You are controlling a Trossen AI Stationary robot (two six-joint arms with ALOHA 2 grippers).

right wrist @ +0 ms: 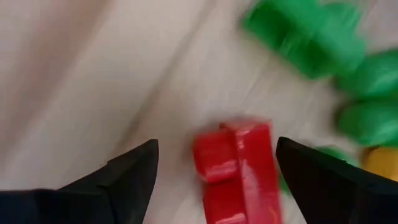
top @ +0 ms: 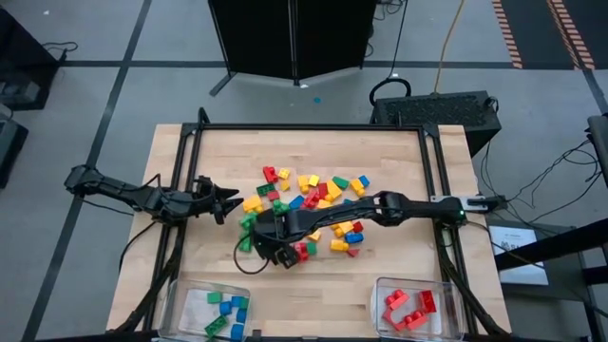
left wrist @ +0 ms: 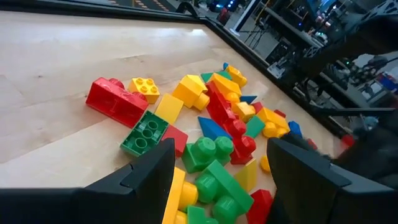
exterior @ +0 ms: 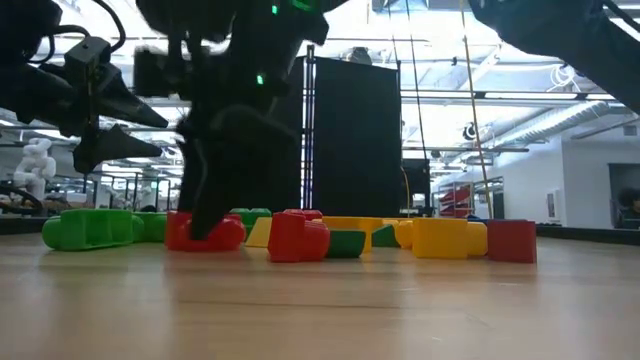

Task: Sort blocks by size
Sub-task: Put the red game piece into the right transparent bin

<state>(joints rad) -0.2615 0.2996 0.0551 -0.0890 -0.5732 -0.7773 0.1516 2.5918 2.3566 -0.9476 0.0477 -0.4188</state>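
A pile of red, yellow, green and blue studded blocks (top: 313, 204) lies on the wooden table's middle. My right gripper (top: 277, 255) reaches across the pile to its near left edge, low over the table and open. In the right wrist view a red block (right wrist: 239, 171) lies on the wood between its two fingers (right wrist: 217, 146), with a gap on each side. That block also shows in the low view (exterior: 205, 232). My left gripper (top: 228, 201) hovers open at the pile's left edge, above the table (left wrist: 221, 146).
Two clear bins stand at the near edge. The left bin (top: 190, 318) holds green and blue blocks, the right bin (top: 446, 318) red ones. Green blocks (right wrist: 311, 37) lie just beyond the red block. A black frame (top: 304, 128) borders the table.
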